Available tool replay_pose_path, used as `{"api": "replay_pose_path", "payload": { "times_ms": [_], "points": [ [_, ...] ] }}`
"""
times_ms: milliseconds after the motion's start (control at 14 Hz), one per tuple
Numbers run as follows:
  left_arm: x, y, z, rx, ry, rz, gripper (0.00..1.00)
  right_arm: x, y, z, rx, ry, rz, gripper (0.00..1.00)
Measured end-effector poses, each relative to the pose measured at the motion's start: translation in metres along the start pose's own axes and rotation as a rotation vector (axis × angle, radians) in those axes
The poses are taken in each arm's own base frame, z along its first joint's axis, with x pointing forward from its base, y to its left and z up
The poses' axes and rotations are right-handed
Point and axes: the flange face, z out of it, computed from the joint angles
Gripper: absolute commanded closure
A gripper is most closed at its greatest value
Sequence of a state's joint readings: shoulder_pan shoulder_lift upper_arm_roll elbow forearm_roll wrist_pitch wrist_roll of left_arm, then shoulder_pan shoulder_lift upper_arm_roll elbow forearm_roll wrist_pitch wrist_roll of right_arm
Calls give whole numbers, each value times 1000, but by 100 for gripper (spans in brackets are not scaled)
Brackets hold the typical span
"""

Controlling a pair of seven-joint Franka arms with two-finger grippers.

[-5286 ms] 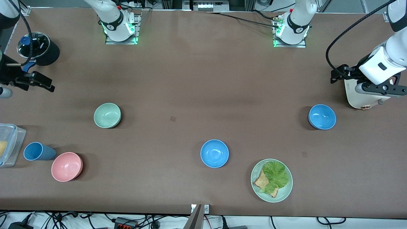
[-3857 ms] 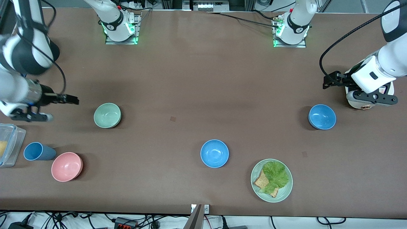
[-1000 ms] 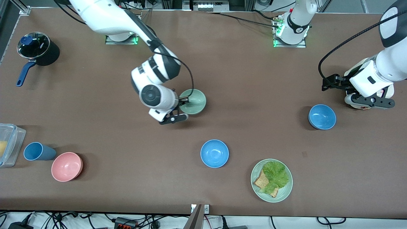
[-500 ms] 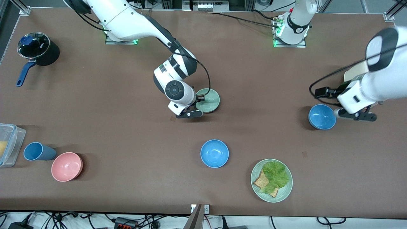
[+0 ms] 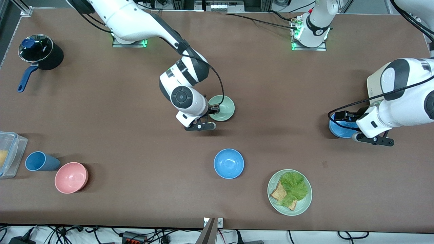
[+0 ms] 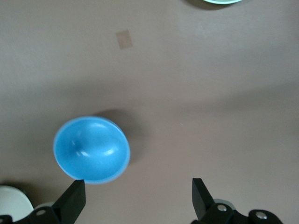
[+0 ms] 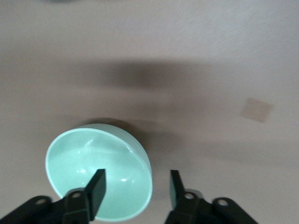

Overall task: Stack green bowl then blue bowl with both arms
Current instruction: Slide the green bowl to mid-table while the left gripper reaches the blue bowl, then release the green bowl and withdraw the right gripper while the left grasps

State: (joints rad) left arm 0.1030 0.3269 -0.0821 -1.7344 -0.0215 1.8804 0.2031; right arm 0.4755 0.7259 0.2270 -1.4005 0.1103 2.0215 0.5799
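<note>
The right gripper [image 7: 134, 186] has its fingers apart, one above the green bowl [image 7: 99, 170] and one above the table beside it, both clear of the rim; the bowl sits on the table [image 5: 135, 142] near the middle, farther from the front camera than the central blue bowl [image 5: 229, 163]. In the front view the right gripper [image 5: 213, 112] sits at the edge of the green bowl [image 5: 223, 107] on the side toward the right arm's end. The left gripper [image 6: 138, 196] is also spread wide, over the table at the rim of the other blue bowl [image 6: 91, 149], with one finger just at that rim and the other over bare table. In the front view the left gripper [image 5: 349, 122] partly covers this blue bowl [image 5: 339, 128], which rests toward the left arm's end of the table. A plate [image 5: 289, 192] with lettuce and toast lies near the front edge, beside the central blue bowl. At the right arm's end stand a pink bowl [image 5: 71, 177], a blue cup [image 5: 40, 161], a clear box [image 5: 8, 154] and a dark pot [image 5: 40, 51].
</note>
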Motion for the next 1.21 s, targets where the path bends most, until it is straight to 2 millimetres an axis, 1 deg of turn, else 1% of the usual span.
{"api": "replay_pose_path", "payload": {
  "times_ms": [71,143,214,357,429,500,643,786,929,1000,1143,1214],
  "points": [
    [-4,-17,16,-2,11,18,0,8,13,-29,-14,-6,21,0],
    [-9,-33,32,-6,10,29,0,16,31,-60,-17,1,49,0],
    [-14,-46,46,-12,3,42,0,26,54,-93,-12,24,83,0],
    [-15,-67,69,-19,7,73,0,44,110,-152,-9,94,153,0],
    [-14,-76,80,-21,13,86,0,51,137,-173,-10,123,182,0],
    [-13,-86,93,-24,14,97,0,57,164,-190,-9,146,201,0],
    [-13,-108,118,-30,22,122,0,65,208,-216,-16,178,208,0],
    [-13,-123,137,-34,28,138,0,63,242,-231,-31,159,212,0],
    [-12,-127,148,-37,28,139,0,61,266,-245,-53,158,220,0],
    [-12,-127,151,-39,25,141,3,59,276,-254,-71,174,224,0],
    [-12,-128,155,-41,21,165,12,52,293,-277,-92,205,220,0],
    [-12,-129,156,-42,21,183,13,47,303,-290,-100,219,203,0]
  ]
}}
